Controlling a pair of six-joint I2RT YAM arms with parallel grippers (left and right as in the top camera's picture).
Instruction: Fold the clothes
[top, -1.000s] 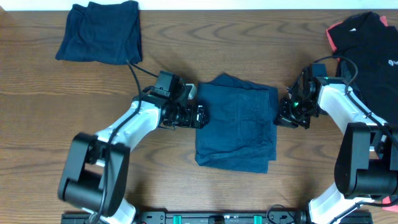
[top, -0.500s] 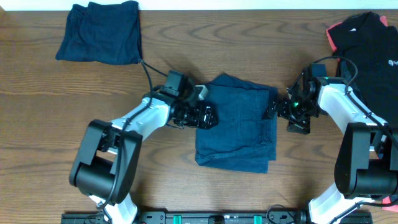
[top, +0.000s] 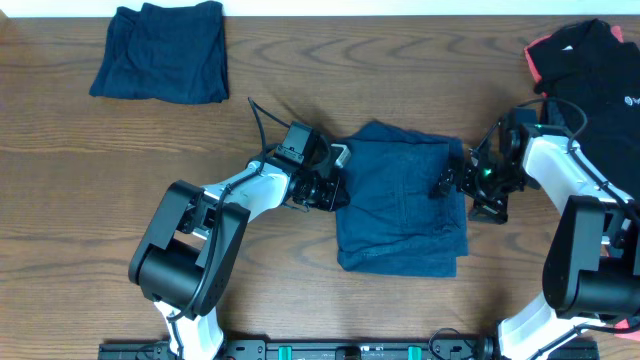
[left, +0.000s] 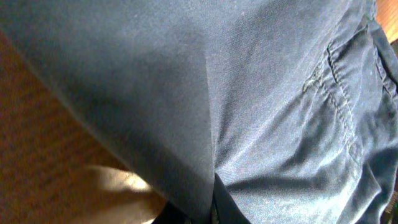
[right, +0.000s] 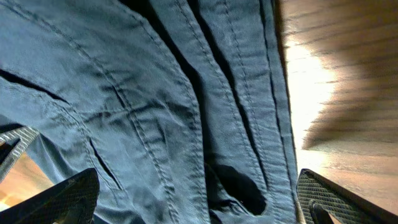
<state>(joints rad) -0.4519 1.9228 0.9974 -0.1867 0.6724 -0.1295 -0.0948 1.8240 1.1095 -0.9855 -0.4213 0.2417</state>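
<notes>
The folded navy garment (top: 400, 205) lies on the bench (top: 300, 90) between both hands. The left hand (top: 328, 190) is pinched tight on its left edge. The right hand (top: 458, 195) gapes wide at its right edge, gripping nothing.

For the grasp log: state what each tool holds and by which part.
Left tool pinches the folded navy-blue fabric garment by its left edge. Right tool is open, holding nothing.

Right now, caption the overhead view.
Left fingers pinch the navy garment at one edge; right fingers open at the other.
</notes>
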